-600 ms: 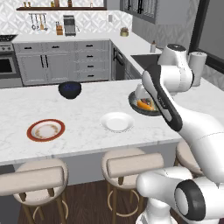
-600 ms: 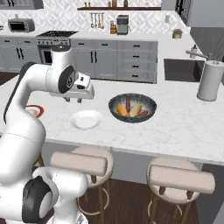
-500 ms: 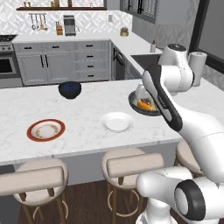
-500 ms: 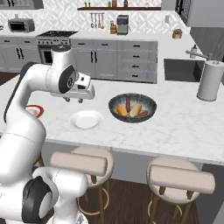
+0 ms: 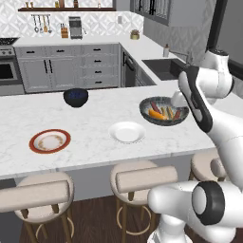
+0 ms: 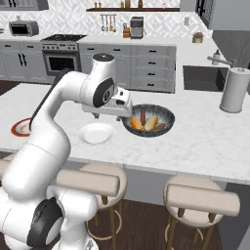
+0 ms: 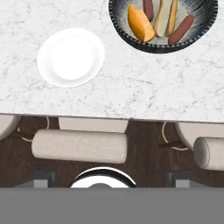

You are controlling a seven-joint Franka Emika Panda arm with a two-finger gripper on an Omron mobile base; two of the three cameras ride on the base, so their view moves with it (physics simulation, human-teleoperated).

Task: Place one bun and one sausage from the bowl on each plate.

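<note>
The wide dark bowl [image 5: 163, 111] [image 6: 148, 119] [image 7: 162, 22] sits on the marble island and holds an orange bun [image 7: 141, 22], a pale bun [image 7: 164, 17] and red-brown sausages [image 7: 181, 29]. Left of it lies the bare white plate [image 5: 127, 132] [image 6: 96, 133] [image 7: 71, 57]. Far left on the island rests the red-rimmed plate [image 5: 50, 141] [image 6: 20, 127], also bare. My gripper [image 6: 108, 116] [image 7: 109, 178] hovers open and empty above the counter's front part, between the white plate and the bowl, touching neither.
A small dark blue bowl [image 5: 76, 97] stands behind the plates. A tall grey canister [image 6: 234, 90] sits at the island's right end near the sink [image 6: 205, 77]. Padded stools [image 7: 78, 145] line the front edge of the island.
The hand has shifted toward the bowl and slightly down, so the bowl is less covered by the arm in the left base view. Plates and bowl have stayed put.
</note>
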